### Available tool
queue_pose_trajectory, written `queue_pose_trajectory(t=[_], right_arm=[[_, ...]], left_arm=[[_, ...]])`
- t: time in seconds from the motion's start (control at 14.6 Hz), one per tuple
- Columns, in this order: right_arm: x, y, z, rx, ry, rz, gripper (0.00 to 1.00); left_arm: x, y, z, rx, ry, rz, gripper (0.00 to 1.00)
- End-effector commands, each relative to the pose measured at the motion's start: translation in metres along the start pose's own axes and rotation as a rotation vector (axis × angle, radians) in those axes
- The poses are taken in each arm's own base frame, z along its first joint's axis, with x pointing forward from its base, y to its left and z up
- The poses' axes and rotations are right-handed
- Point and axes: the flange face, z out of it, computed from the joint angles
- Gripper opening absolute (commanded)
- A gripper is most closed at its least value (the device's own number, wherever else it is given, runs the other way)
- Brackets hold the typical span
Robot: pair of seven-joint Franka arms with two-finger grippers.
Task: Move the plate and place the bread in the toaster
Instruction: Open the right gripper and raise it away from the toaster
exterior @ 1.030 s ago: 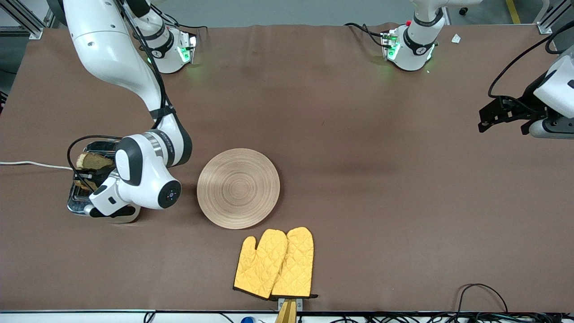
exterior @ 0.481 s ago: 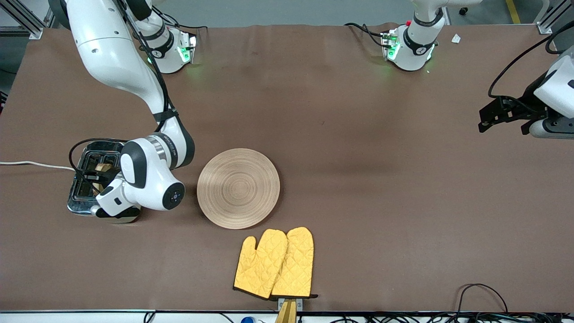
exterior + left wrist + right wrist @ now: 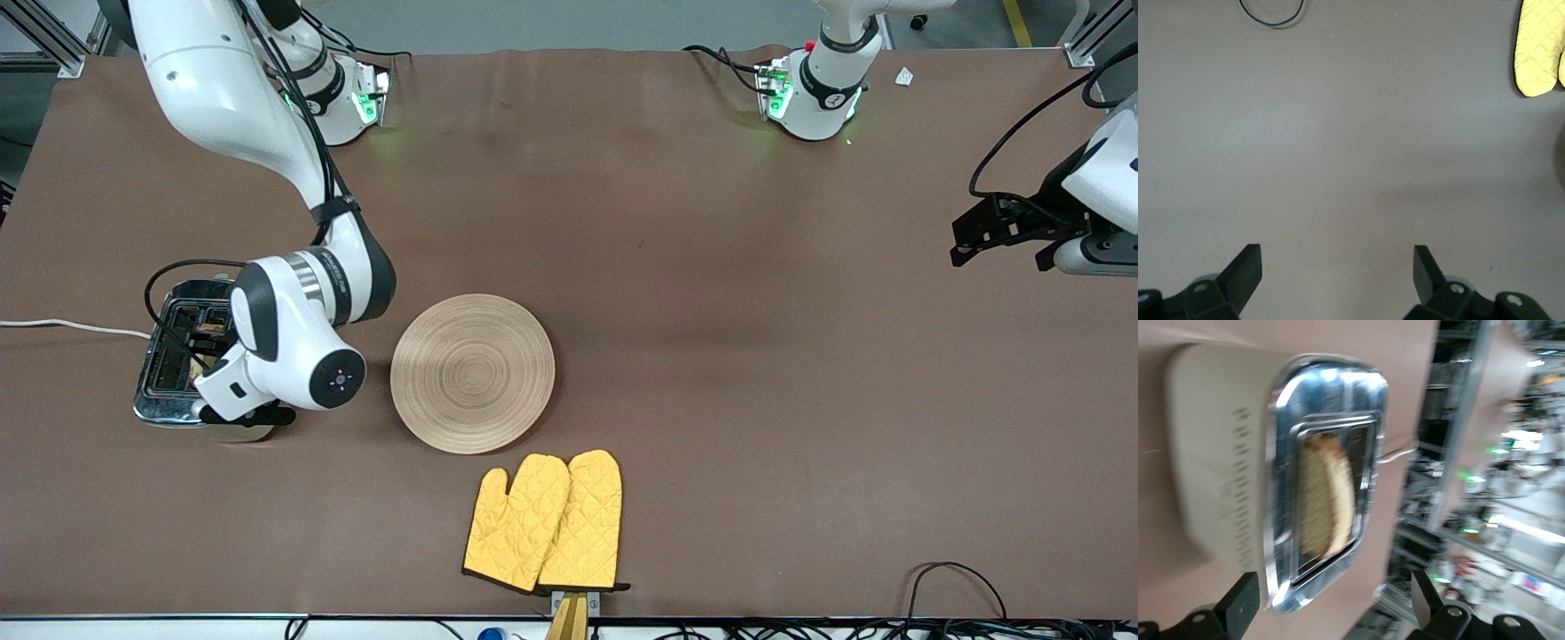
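Brown table (image 3: 711,267): bread (image 3: 1327,497) inside toaster (image 3: 1218,467)

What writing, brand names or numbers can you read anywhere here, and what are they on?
None can be read.
Cream-sided chrome-topped toaster: faint marks down its side, too blurred to read.
White right robot arm: light lettering on its dark wrist band, too small to read.

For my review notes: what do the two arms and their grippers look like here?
Both arms have glossy white rounded shells with black joint bands. Black cables run along the right arm, and a dark strap wraps it above the wrist. The bases glow green. The left gripper and the right gripper are black, with two wedge-shaped fingers each.
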Motion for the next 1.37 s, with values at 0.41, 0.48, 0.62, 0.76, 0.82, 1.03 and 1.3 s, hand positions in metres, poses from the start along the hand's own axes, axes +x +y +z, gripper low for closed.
queue_pose_trajectory(t=[0.41,0.48,0.62,0.76,0.82,1.03,1.3], right_arm=[[-0.071,0.111,-0.077,0.424,0.043,0.075,1.00],[-0.075,0.135,-0.076,0.490,0.039,0.095,1.00],[-0.091,0.162,-0.076,0.565,0.037,0.112,1.00],[-0.109,0.190,-0.064,0.628,0.041,0.132,1.00],[-0.118,0.204,-0.055,0.657,0.054,0.145,1.00],[-0.127,0.251,-0.021,0.756,0.124,0.074,1.00],[-0.125,0.298,0.014,0.823,0.201,-0.058,1.00]], left_arm=[[-0.005,0.000,0.001,0.015,0.036,-0.031,1.00],[-0.005,0.000,0.000,0.015,0.036,-0.031,1.00],[-0.005,-0.001,0.000,0.016,0.036,-0.029,1.00],[-0.006,-0.001,0.000,0.016,0.035,-0.028,1.00],[-0.006,-0.001,0.000,0.016,0.035,-0.029,1.00],[-0.006,-0.001,0.000,0.016,0.035,-0.029,1.00],[-0.005,-0.001,0.000,0.016,0.036,-0.029,1.00]])
